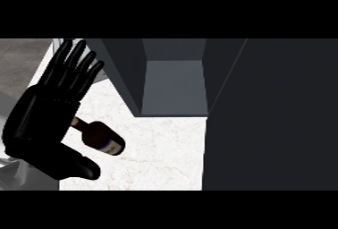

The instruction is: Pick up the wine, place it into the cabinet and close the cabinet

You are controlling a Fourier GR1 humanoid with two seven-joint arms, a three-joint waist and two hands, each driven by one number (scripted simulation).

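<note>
Left robot hand: the left robot hand (41, 120) fills the near left of the view, palm turned toward the bottle, fingers straight and fanned upward, thumb jutting out low toward the right; it grips nothing.
Right robot hand: not in view.
Wine bottle: the wine bottle (100, 137) lies on its side on the counter, just beside the palm, neck toward the hand and partly hidden behind it, labelled base pointing down and to the right (whether palm and neck actually touch cannot be told).
Counter: the pale marble counter (162, 152) carries the bottle and runs on to the foot of the cabinet.
Cabinet: the dark cabinet (173, 85) stands open beyond the bottle, its grey inner floor bare, near the bottle but not touching it.
Cabinet door: the broad dark panel at the right (271, 116) looks to be the door swung open, though its hinge is not visible.
Step in hand: by my reading, the pick-up is not yet done; the bottle is not grasped.
Next move: the fingers and thumb would need to curl round the bottle's body, then lift it and carry it up and right into the opening; the door comes last.
</note>
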